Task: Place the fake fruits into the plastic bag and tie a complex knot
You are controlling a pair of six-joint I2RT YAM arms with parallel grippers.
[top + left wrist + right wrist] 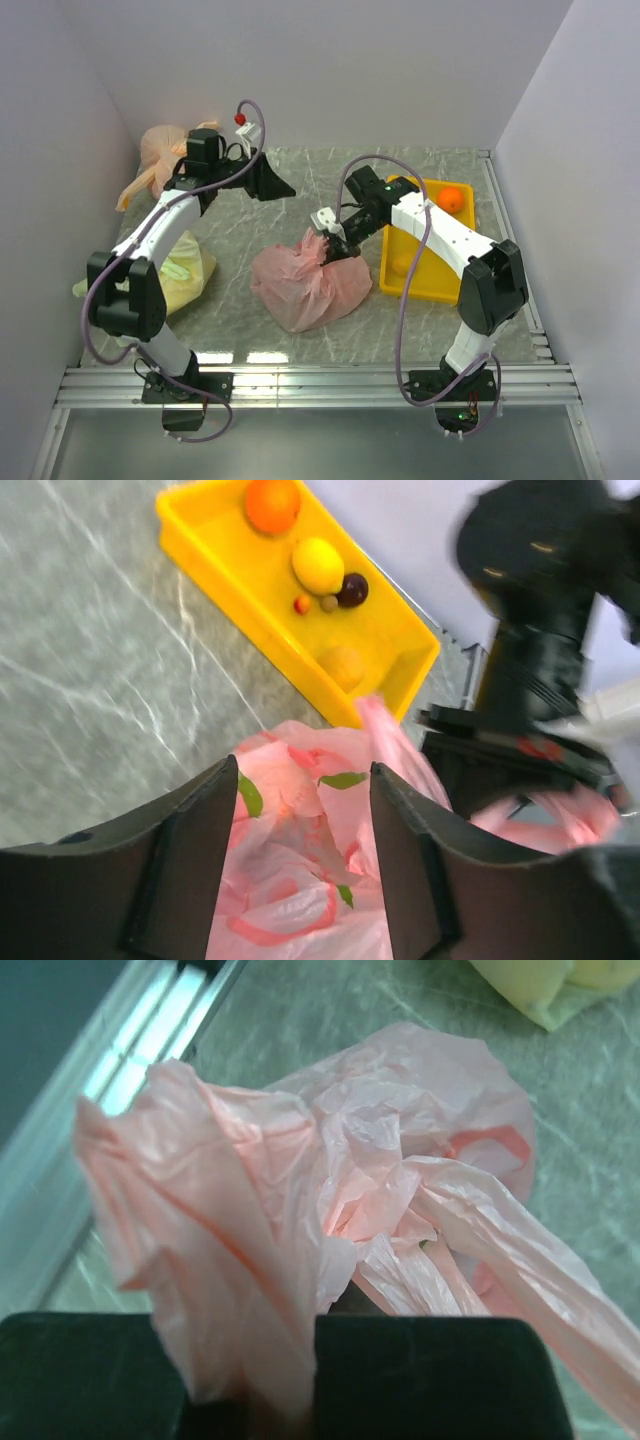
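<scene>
Both arms bend inward; right hand (336,250) clamps the plastic bag (305,288), left hand (268,180) hovers open, empty.

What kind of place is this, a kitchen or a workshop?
Probably a robot test booth: plain white walls box in a marble-patterned table, two robot arms are bolted at its near edge, and a yellow tray of fake fruit sits beside a plastic bag.

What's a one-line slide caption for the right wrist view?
Right gripper shut on a bunched strip of the pink plastic bag, marbled table behind.
</scene>
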